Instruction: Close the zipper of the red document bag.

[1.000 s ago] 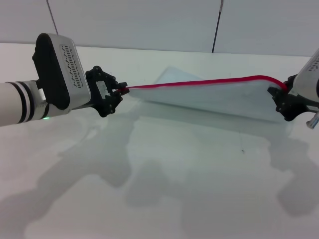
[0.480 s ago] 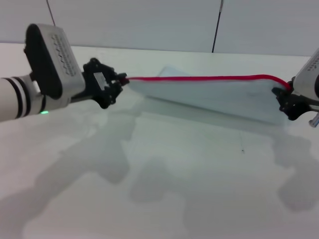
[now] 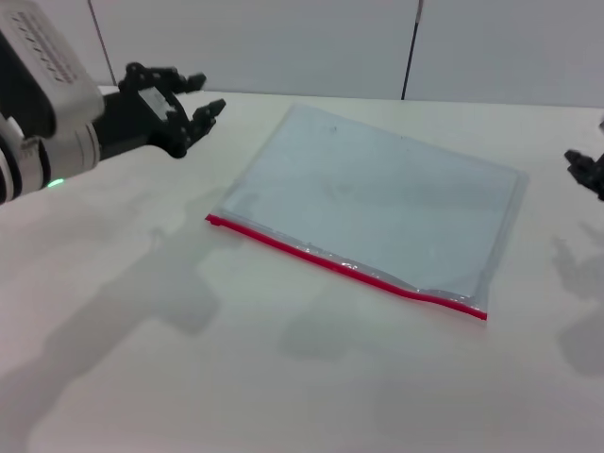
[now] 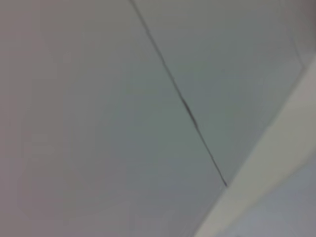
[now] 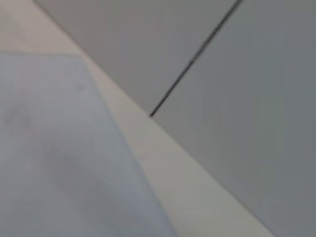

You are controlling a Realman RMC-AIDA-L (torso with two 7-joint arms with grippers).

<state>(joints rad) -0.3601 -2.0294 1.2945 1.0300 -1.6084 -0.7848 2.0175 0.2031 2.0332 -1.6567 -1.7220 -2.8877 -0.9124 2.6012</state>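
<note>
Now Flat on the Table: Bag Lies Free Between Two Raised Grippers

Leftmost in the head view, the left gripper (image 3: pixel 193 102) hangs above the far left part of the white table (image 3: pixel 189 377), its dark fingers (image 3: pixel 209 109) spread apart and empty — nothing between them. It sits well apart from the bag, off the pouch's far left corner.

At the middle lies the red document bag (image 3: pixel 377 203), a pale-blue translucent pouch resting flat on the tabletop and turned at an angle. Its zipper (image 3: pixel 344 268) is the bright red strip along the near long edge, running from the near left corner down to the near right corner. Whether the strip is sealed along its whole length cannot be told.

At the right edge, only a dark bit of the right gripper (image 3: pixel 587 172) shows, clear of the bag's right side; the state of its fingers cannot be told.

Behind the table stands a plain grey wall (image 3: pixel 283 42) of panels, with thin dark seams between them. The left wrist view shows that wall (image 4: pixel 98 123) and one seam. The right wrist view shows the bag (image 5: pixel 59 163) on the table — and the wall beyond.
</note>
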